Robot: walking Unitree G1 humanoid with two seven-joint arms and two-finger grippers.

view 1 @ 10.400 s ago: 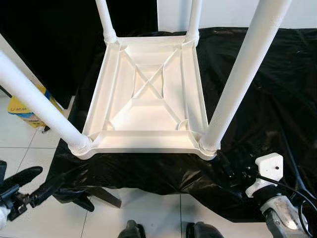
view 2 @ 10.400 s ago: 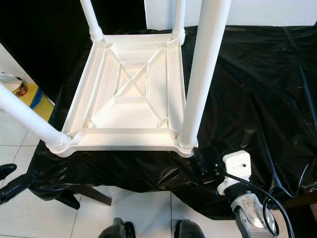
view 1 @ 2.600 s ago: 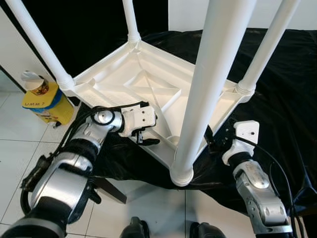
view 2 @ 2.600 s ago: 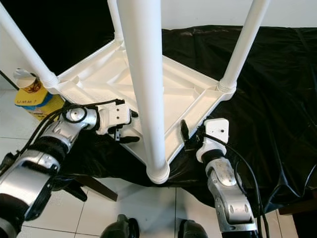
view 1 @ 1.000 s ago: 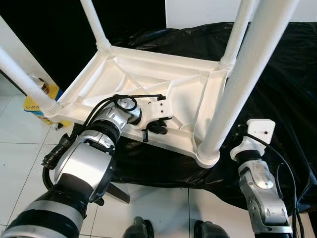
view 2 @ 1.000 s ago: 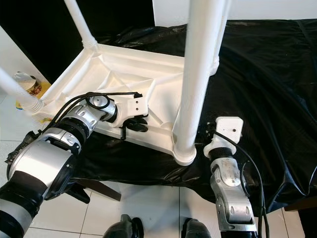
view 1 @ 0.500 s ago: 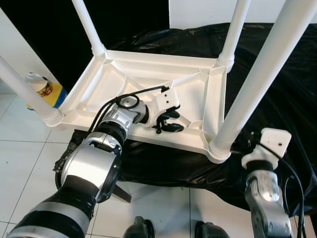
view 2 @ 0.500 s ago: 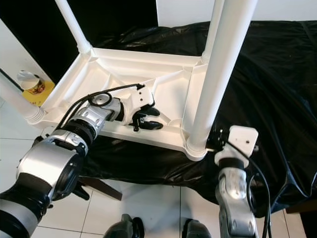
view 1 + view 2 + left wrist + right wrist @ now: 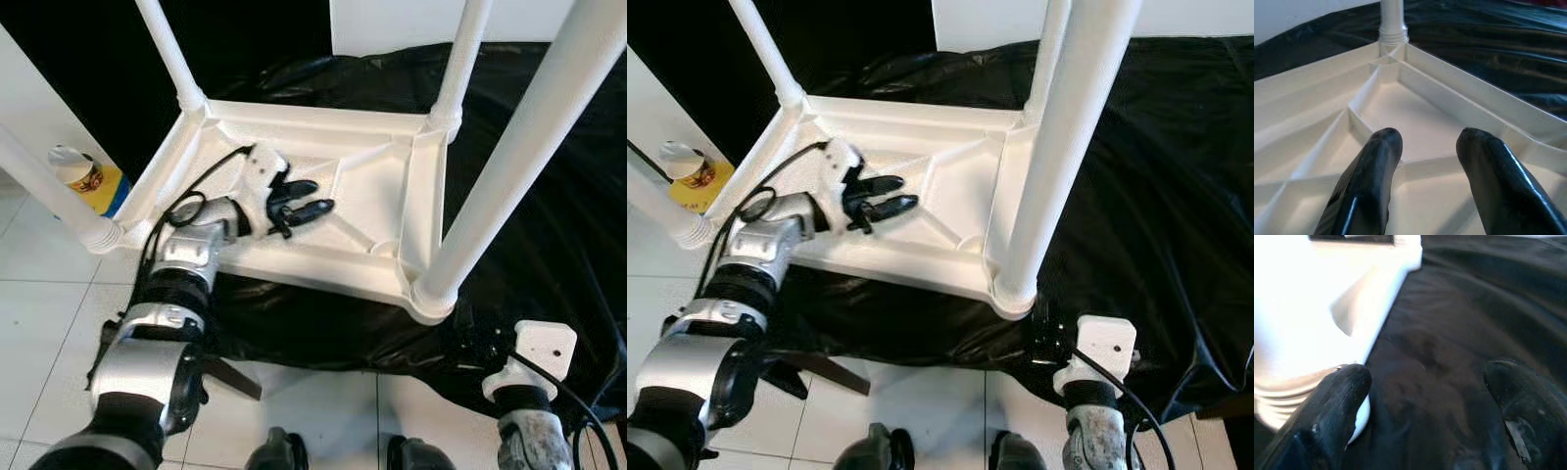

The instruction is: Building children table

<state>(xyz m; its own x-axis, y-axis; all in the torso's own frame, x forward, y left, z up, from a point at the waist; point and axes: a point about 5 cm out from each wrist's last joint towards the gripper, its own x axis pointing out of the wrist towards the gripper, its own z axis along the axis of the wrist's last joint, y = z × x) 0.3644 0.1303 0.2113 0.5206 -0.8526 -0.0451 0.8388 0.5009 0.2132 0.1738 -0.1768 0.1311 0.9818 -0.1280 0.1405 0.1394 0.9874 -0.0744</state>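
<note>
A white plastic children's table [image 9: 323, 245] lies upside down on a surface covered in black sheet [image 9: 549, 196]. Its legs point up: the near right leg [image 9: 509, 166] rises past the frame's top, and the near left leg [image 9: 44, 186] slants off to the left. My left gripper [image 9: 321, 196] hovers open over the ribbed underside [image 9: 1415, 112], holding nothing, and points toward a far corner leg [image 9: 1392, 22]. My right gripper [image 9: 1430, 382] is low, by the base of the near right leg [image 9: 1283, 382], open over the black sheet. Its white wrist block [image 9: 544, 348] is below the table's near right corner.
A yellow container with a lid [image 9: 83, 176] stands on the white tiled floor at the left. A dark support leg [image 9: 230, 377] sticks out under the sheet's front edge. My feet [image 9: 284, 455] are on the tiles below. Black backdrop hangs behind.
My left gripper has come away from the table's near rim and moved left over the underside. My right arm has dropped lower and back from the near right leg.
</note>
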